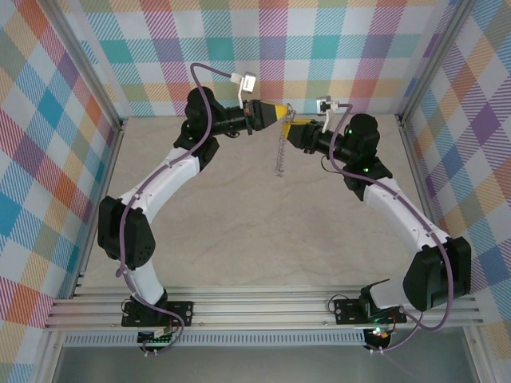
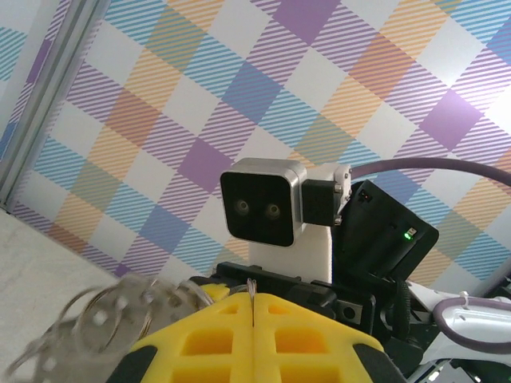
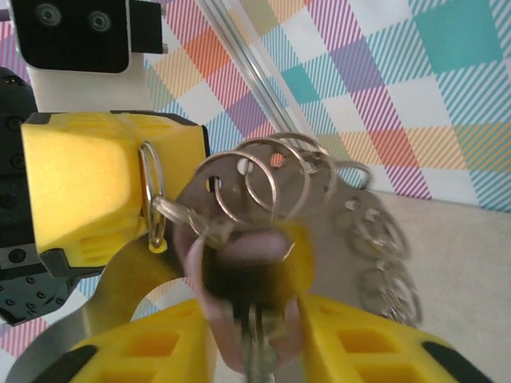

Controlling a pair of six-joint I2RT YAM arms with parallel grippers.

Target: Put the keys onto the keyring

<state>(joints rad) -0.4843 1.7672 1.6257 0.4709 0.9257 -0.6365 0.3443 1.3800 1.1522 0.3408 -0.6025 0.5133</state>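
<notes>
Above the far end of the table, L gripper pinches the keyring tight, apparently hanging it free so R gripper can thread the key, blurred btwn its fingers. Gripped or loose, can't tell.

The keyring is a chain of silvery rings, top loop pinched in the left claw tips, rest dangling below. The key, kinda blurry, sits between the right claw fingers.

Keyring: shiny polished metal. Fingers: matt yellow plastic. Table: smooth pale beige, marble-like.
</notes>
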